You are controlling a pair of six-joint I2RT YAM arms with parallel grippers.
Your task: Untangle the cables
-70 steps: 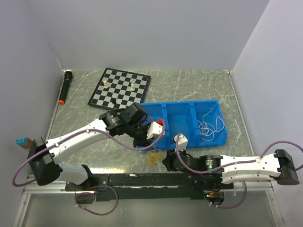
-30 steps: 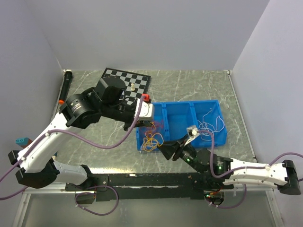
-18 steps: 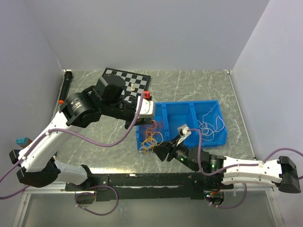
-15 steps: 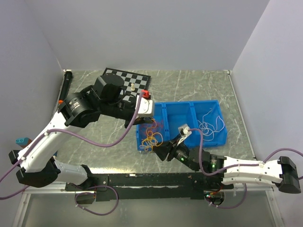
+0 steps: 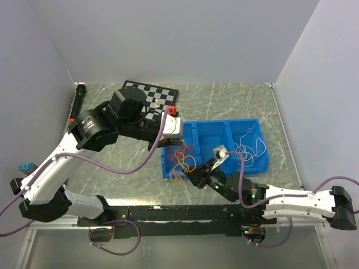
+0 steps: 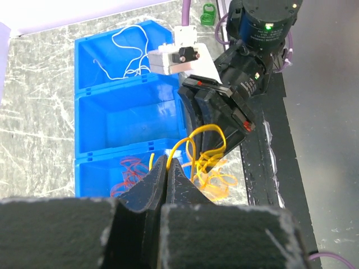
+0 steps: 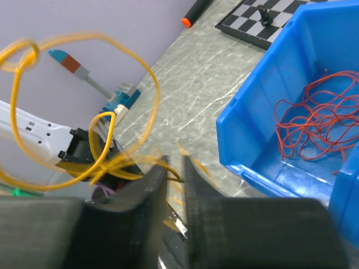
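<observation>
My left gripper (image 5: 176, 143) hangs over the left end of the blue bin (image 5: 224, 126). It is shut (image 6: 168, 162) on a yellow cable (image 6: 193, 143), which loops down into a tangle with an orange cable (image 6: 221, 180). The tangle (image 5: 182, 163) hangs at the bin's front left corner. My right gripper (image 5: 192, 176) is at the tangle's lower part. Its jaws (image 7: 175, 162) stand a narrow gap apart, with a strand crossing the gap and yellow loops (image 7: 148, 73) to the left. A red cable (image 7: 320, 120) lies in the bin's left compartment and a white cable (image 5: 249, 147) in the right one.
A checkerboard (image 5: 143, 103) with a few pieces lies behind the left arm. A black torch with an orange end (image 5: 77, 103) lies along the left wall. A teal block (image 5: 25, 167) sits at the near left. The bin's middle compartment (image 6: 126, 120) holds nothing.
My left gripper has lifted the yellow and orange tangle off the table to the bin's corner. My right arm has swung in and up to the tangle.
</observation>
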